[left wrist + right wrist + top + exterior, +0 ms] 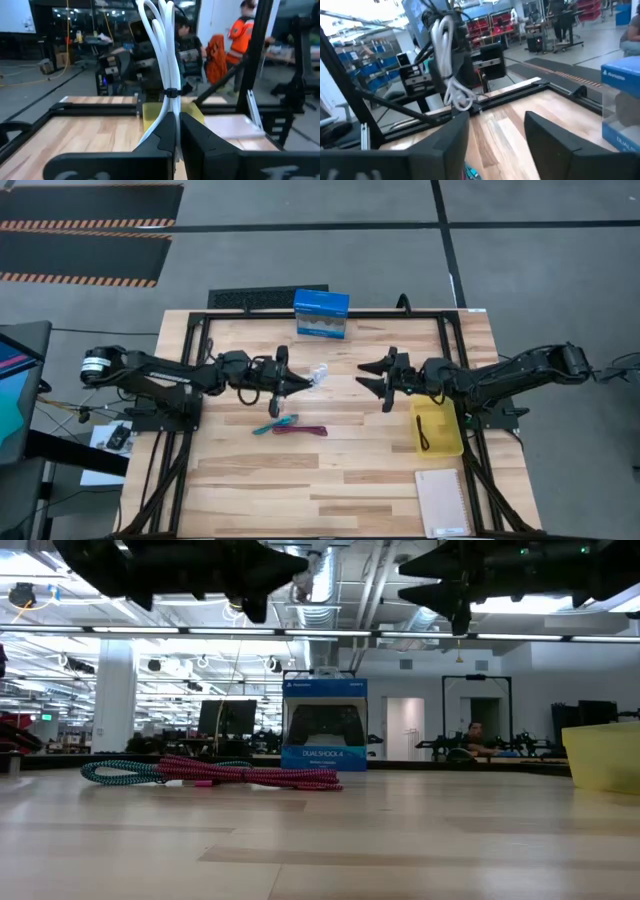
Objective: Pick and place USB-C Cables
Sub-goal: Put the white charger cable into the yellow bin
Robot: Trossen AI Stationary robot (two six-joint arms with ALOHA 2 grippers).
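Your left end effector (pixel 300 383) hangs above the table (pixel 330 480) near its centre, fingers clamped together on the white cable (pixel 318 375), which sticks out from the fingertips toward 3 o'clock; in the left wrist view that white cable (pixel 165 60) stands up as a looped bundle cinched by a dark tie just above the closed fingers (pixel 200 135). Your right end effector (pixel 374 377) faces it from the 3 o'clock side, a little apart, with its fingers spread and nothing between them; the right wrist view shows the two dark fingers (pixel 547 135) wide apart and the white cable (pixel 451 65) dangling from the other arm beyond them. On the table at about 6 o'clock from the left end effector lie the teal cable (pixel 274 424) and the maroon-red cable (pixel 303 429), touching, side by side. The black cable (pixel 423 430) lies inside the yellow tray (pixel 452 442) at 4 o'clock from centre. The blue box (pixel 321 314) stands at the 12 o'clock edge, and a notebook (pixel 442 502) rests toward 5 o'clock.
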